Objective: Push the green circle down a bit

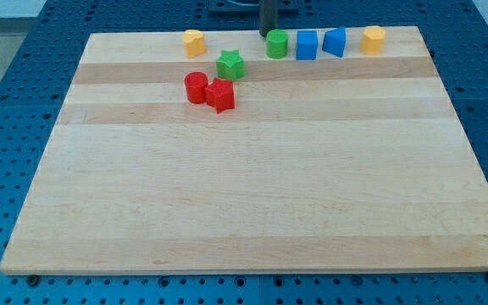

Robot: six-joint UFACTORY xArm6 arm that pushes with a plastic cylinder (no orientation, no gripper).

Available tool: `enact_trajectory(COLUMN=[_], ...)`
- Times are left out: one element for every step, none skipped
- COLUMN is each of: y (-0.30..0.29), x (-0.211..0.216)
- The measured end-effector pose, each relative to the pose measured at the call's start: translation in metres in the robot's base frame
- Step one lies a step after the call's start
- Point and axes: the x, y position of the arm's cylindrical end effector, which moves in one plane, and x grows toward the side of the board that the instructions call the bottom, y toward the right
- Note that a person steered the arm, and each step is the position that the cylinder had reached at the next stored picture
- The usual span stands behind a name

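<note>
The green circle (277,44) stands near the board's top edge, just left of a blue block (307,45). My tip (267,33) is at the top edge, just above and slightly left of the green circle, close to it; I cannot tell if it touches. A green star (230,64) lies lower left of the circle.
A red circle (196,87) and a red star (220,94) sit together below the green star. A yellow block (194,42) is at the top left. A second blue block (335,41) and a yellow block (374,39) stand right of the first blue block. The wooden board (252,186) lies on a blue pegboard.
</note>
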Motion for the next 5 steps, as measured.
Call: enact_trajectory(y=[0.006, 0.007, 0.007, 0.007, 0.006], x=[0.005, 0.008, 0.019, 0.019, 0.021])
